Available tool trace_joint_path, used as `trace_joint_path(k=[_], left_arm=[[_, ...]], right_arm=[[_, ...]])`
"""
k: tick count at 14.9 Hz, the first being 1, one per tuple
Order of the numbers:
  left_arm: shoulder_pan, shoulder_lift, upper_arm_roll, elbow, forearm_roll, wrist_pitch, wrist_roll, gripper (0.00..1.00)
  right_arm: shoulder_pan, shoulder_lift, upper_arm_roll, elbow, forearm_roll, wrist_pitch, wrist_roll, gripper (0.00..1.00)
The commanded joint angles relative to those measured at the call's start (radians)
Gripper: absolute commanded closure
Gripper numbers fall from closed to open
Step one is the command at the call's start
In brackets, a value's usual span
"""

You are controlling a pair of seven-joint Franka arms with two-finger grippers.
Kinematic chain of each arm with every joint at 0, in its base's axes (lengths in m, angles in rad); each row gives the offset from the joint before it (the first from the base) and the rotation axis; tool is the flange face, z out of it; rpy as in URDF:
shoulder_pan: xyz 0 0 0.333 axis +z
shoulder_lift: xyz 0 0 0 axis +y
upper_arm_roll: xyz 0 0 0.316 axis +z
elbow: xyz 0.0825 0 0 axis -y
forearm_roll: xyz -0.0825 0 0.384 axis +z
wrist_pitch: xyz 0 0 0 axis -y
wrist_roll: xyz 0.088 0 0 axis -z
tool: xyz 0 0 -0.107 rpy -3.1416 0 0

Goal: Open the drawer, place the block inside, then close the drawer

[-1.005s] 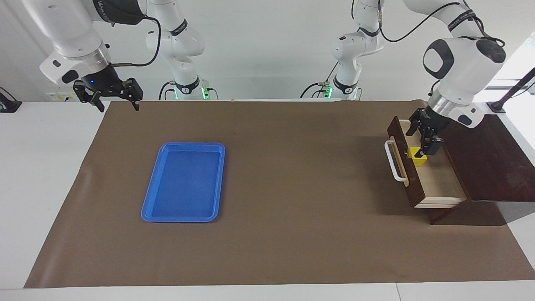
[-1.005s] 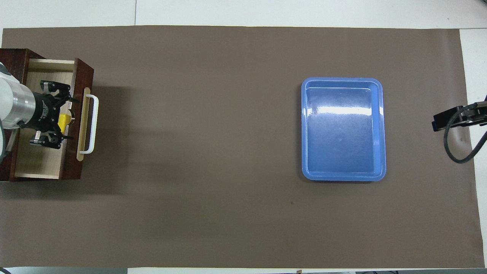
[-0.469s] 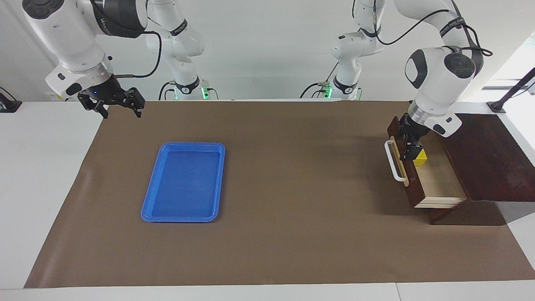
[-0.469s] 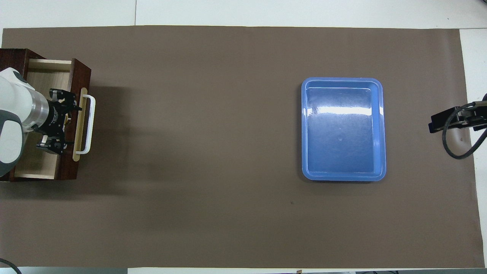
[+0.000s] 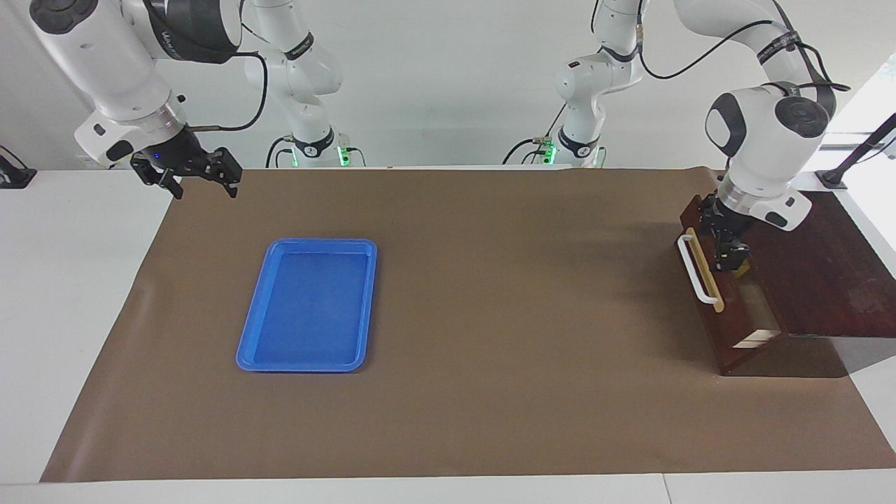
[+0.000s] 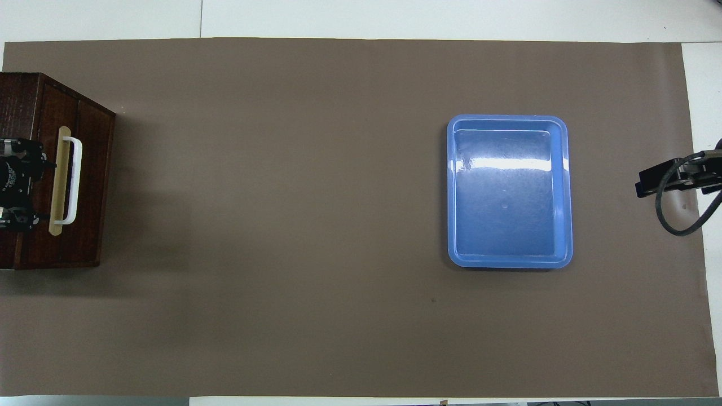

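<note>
The drawer (image 5: pixel 715 301) with its dark wooden front and white bar handle (image 5: pixel 693 269) is pushed almost fully into the dark wooden box (image 5: pixel 826 273). Only a narrow strip of pale interior (image 5: pixel 759 313) shows. In the overhead view the drawer front (image 6: pixel 90 180) stands close against the box (image 6: pixel 22 96). My left gripper (image 5: pixel 728 257) is open and empty. It sits low at the top edge of the drawer front, in the narrow gap, and shows in the overhead view (image 6: pixel 17 183) too. The yellow block is mostly hidden. My right gripper (image 5: pixel 189 178) is open and waits over the mat's edge at the right arm's end.
A blue plastic tray (image 5: pixel 304 308) lies empty on the brown mat toward the right arm's end; it shows in the overhead view (image 6: pixel 509 192) as well. The brown mat (image 5: pixel 490 315) covers most of the table.
The drawer has slid from wide open to almost shut, with my left gripper moving along with its front toward the box. The yellow block has gone mostly out of sight. The right arm barely moved.
</note>
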Motion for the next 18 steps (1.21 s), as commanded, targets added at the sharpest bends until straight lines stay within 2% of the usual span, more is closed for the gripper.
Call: trace_joint_path(k=[1,5,12,16,18], left_arm=[[0.004,-0.008,0.001,-0.013,0.033,-0.004,0.005,0.0],[-0.05,-0.048,-0.01,0.043,0.023,-0.107,0.083,0.0],[-0.177,-0.085,-0.016,0.175,-0.029,-0.421,0.929,0.0],[-0.204,-0.062,-0.013,0.242,-0.082,-0.507,1.134,0.0],[-0.21,-0.011,-0.011,0.351,-0.092,-0.592,1.191,0.0]], right_arm=[[-0.018,-0.024,0.012,-0.027,0.003,0.02,0.01,0.0],[-0.02,-0.024,0.012,-0.026,0.001,0.023,0.007,0.0],[-0.024,-0.022,0.01,-0.024,-0.001,0.02,0.007,0.0],[-0.027,-0.022,0.012,-0.023,-0.008,0.02,0.005,0.0],[-0.026,-0.022,0.012,-0.024,-0.008,0.021,0.007,0.0]])
